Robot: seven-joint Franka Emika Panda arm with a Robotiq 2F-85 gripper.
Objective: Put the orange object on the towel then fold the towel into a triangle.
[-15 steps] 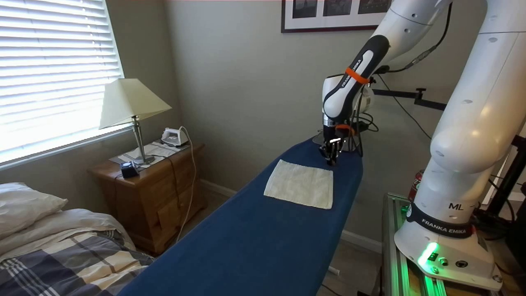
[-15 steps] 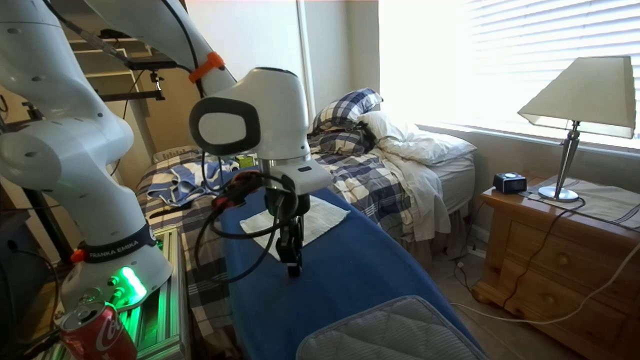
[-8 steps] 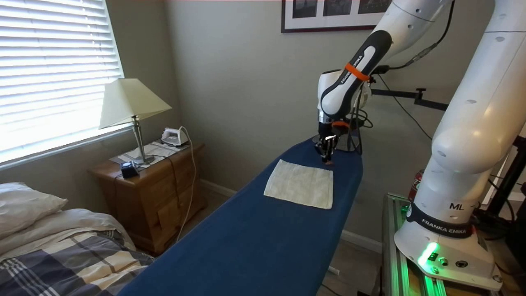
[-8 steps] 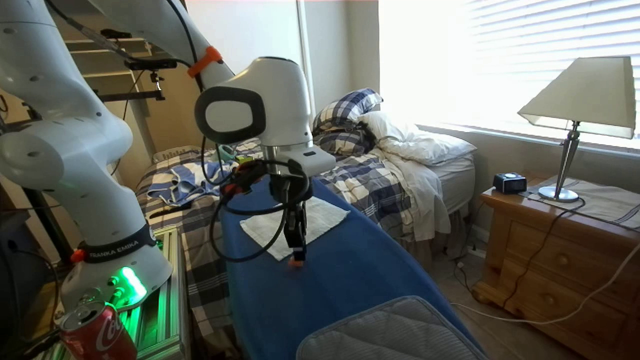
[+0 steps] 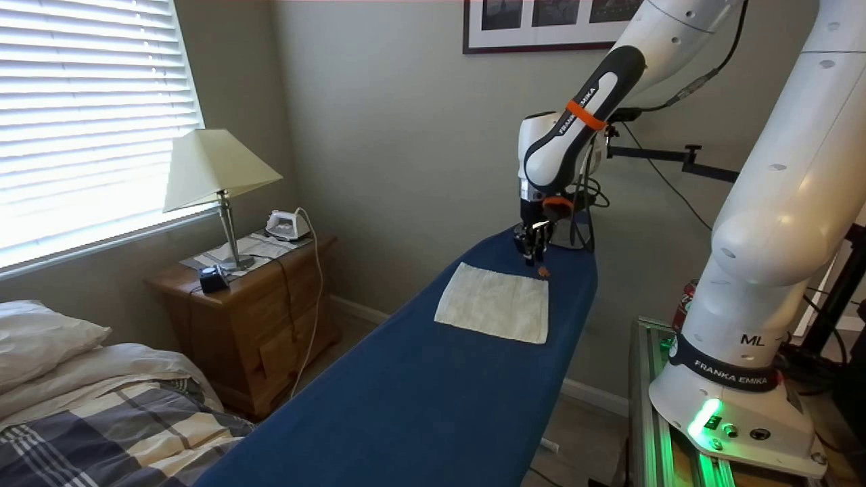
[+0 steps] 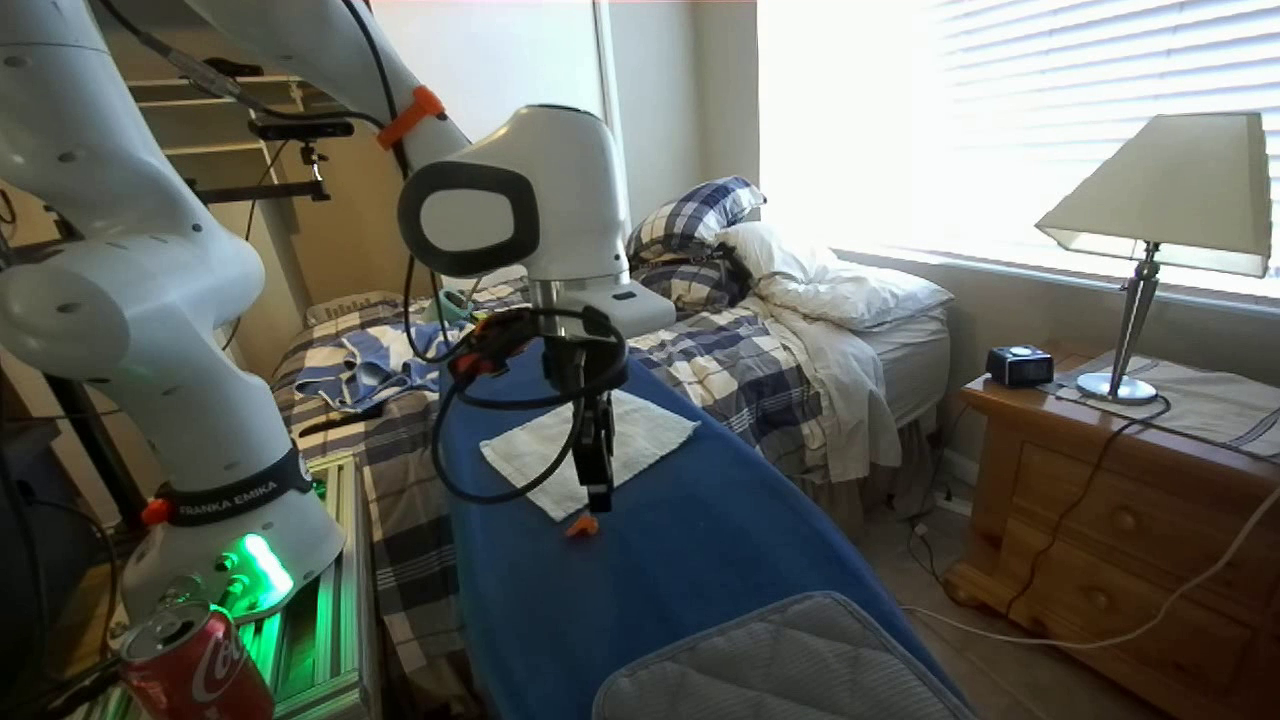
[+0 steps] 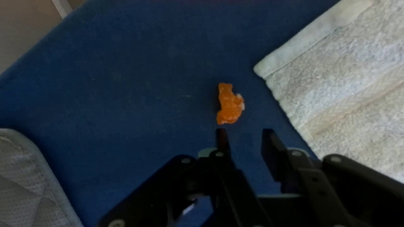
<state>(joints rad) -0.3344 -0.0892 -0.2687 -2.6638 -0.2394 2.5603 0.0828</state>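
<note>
Orange object [image 7: 229, 108] lies on the blue board [image 7: 126, 94]; in my wrist view the towel [image 7: 353, 91] is at three o'clock from it, my gripper [image 7: 245, 135] at five, jaws apart.

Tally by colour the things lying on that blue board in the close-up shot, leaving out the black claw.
Orange: 1 (the small orange object)
Off-white: 1 (the towel, partly in frame)
Grey: 1 (the quilted pad, partly in frame)
Total: 3
</note>
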